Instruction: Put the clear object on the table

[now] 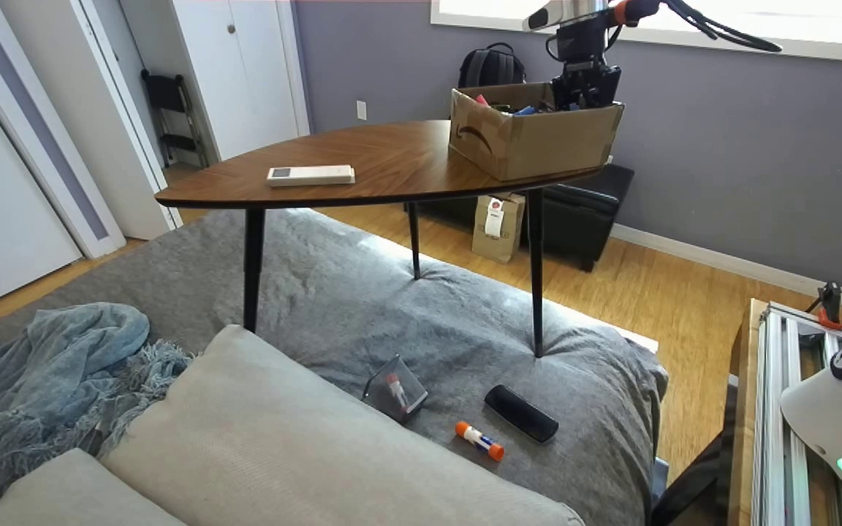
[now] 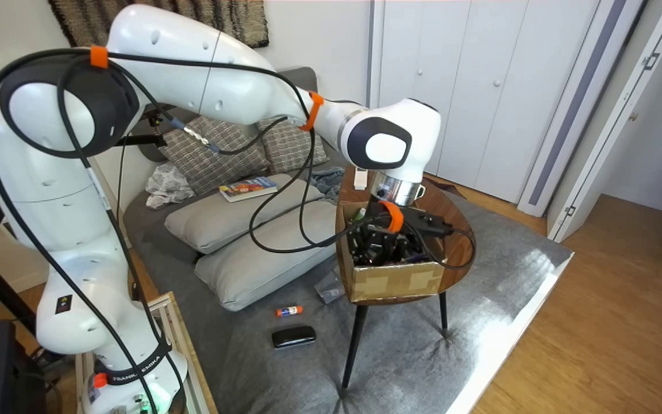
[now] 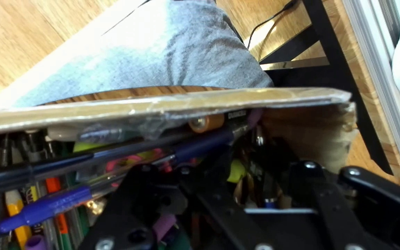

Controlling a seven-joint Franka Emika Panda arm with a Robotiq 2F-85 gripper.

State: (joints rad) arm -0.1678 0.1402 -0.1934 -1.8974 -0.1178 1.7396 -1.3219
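One curved, reddish-brown, wood-grained, black-legged table (image 1: 395,157), the gripper (image 3: 250,159) with jaws apart

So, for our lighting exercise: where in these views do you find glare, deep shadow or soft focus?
In an exterior view, the window is blown out to white; in an exterior view, sun glare bleaches part of the gray tufted mattress; in the wrist view, the gripper looks near-black and softly focused, merging with deep shadow inside the cardboard box.

The table (image 1: 392,157) is grained reddish brown and the pincer (image 3: 251,158) black.
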